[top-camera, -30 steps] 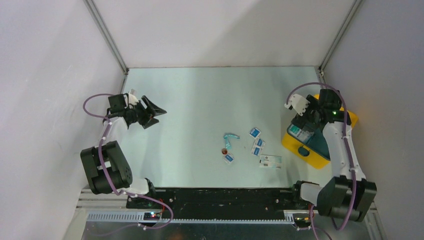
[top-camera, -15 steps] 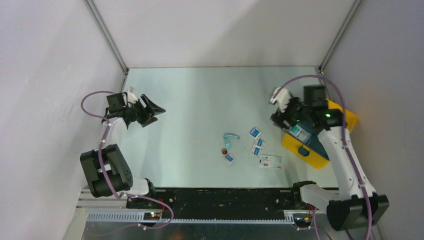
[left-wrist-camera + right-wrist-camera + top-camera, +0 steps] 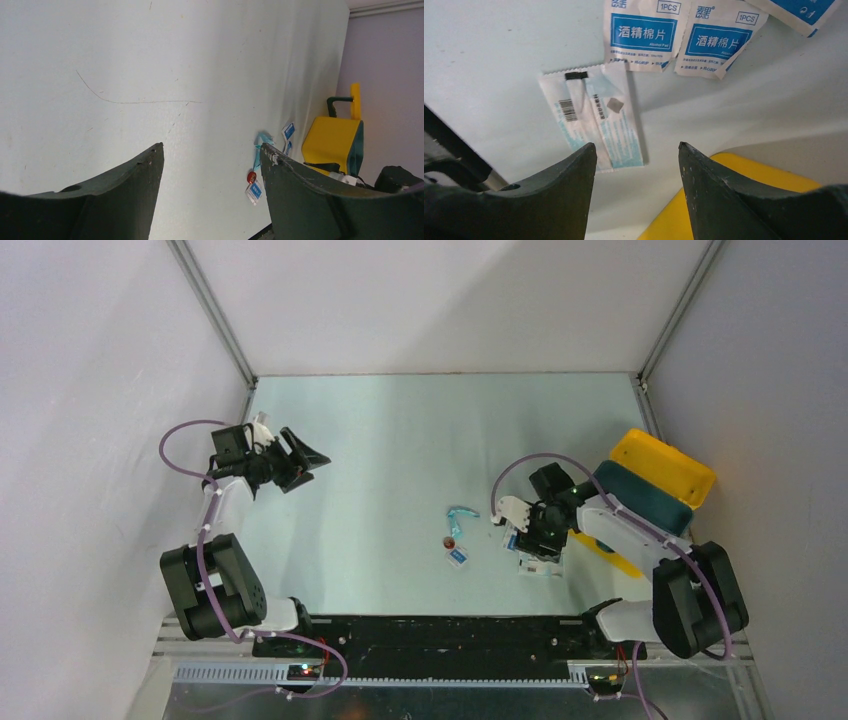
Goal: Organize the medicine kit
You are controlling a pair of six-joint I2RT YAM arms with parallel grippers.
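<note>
The yellow medicine kit (image 3: 660, 472) stands open at the right edge of the table, its dark teal tray (image 3: 640, 498) showing; it also shows in the left wrist view (image 3: 334, 141) and as a yellow corner in the right wrist view (image 3: 734, 172). My right gripper (image 3: 535, 540) is open and empty, low over a long white-and-teal packet (image 3: 591, 117). Two white-and-blue alcohol pad packets (image 3: 644, 35) lie just beyond it. My left gripper (image 3: 310, 458) is open and empty at the far left, well away from the kit.
A teal strip (image 3: 460, 512), a small red cap (image 3: 449, 540) and another white-and-blue packet (image 3: 458, 557) lie at the table's middle. Grey walls close in the left, back and right sides. The black rail runs along the near edge.
My right arm has swung from over the kit leftward and down to the packets beside it. The kit's lid and tray are now uncovered. The left arm has barely moved.
</note>
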